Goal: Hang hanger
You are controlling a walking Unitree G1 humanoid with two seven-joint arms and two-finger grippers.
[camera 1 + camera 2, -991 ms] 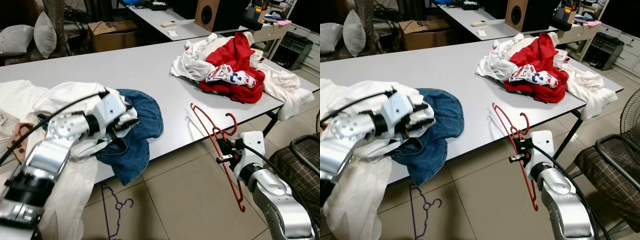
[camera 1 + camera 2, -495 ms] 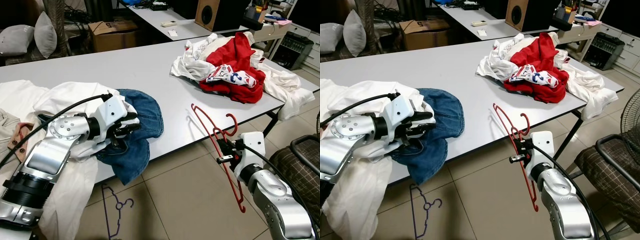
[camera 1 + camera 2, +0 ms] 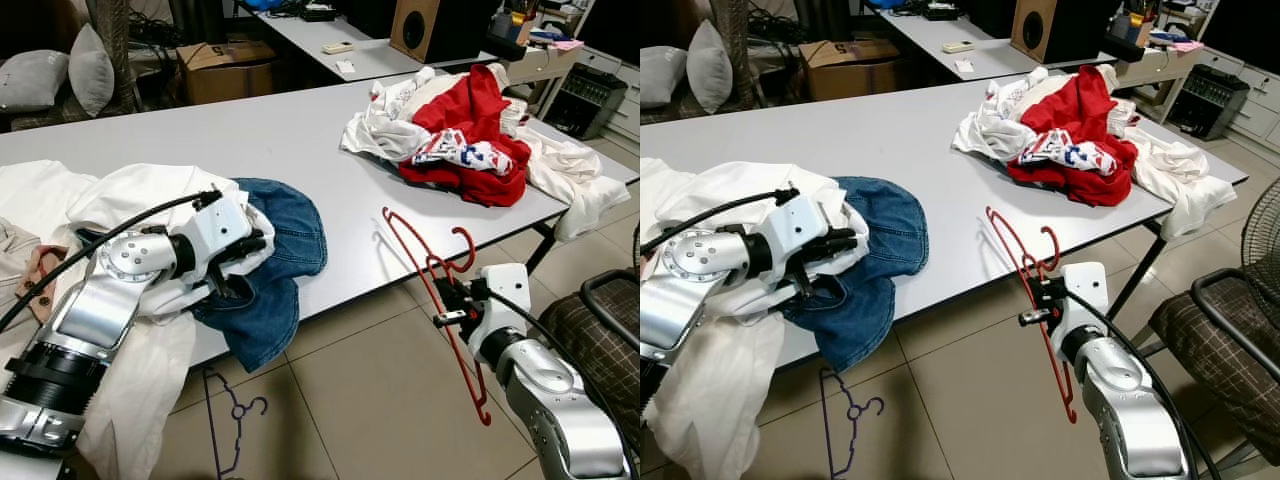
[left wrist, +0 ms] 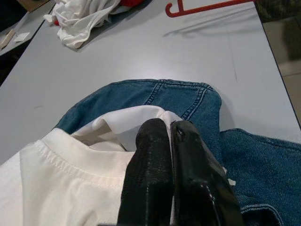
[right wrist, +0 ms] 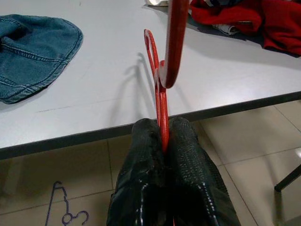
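Observation:
A red hanger [image 3: 428,268] is held tilted beside the table's front edge, its top arm over the tabletop. My right gripper [image 3: 452,298] is shut on its thin bar, which runs between the fingers [image 5: 183,141] in the right wrist view. My left gripper [image 4: 168,125] is shut on a fold of a white shirt [image 4: 70,174] near its collar, at the table's front left. The shirt [image 3: 140,195] lies bunched over a blue denim garment [image 3: 290,235] that hangs off the table edge.
A pile of red and white clothes [image 3: 460,130] lies at the far right of the grey table [image 3: 200,140]. A purple hanger [image 3: 225,420] rests on the tiled floor below. A dark chair [image 3: 600,320] stands at the right, and a second table [image 3: 340,40] and a box [image 3: 225,65] behind.
My left gripper has shifted slightly over the denim, first forward, then back, and has now closed on the white shirt. The right arm and red hanger have not moved.

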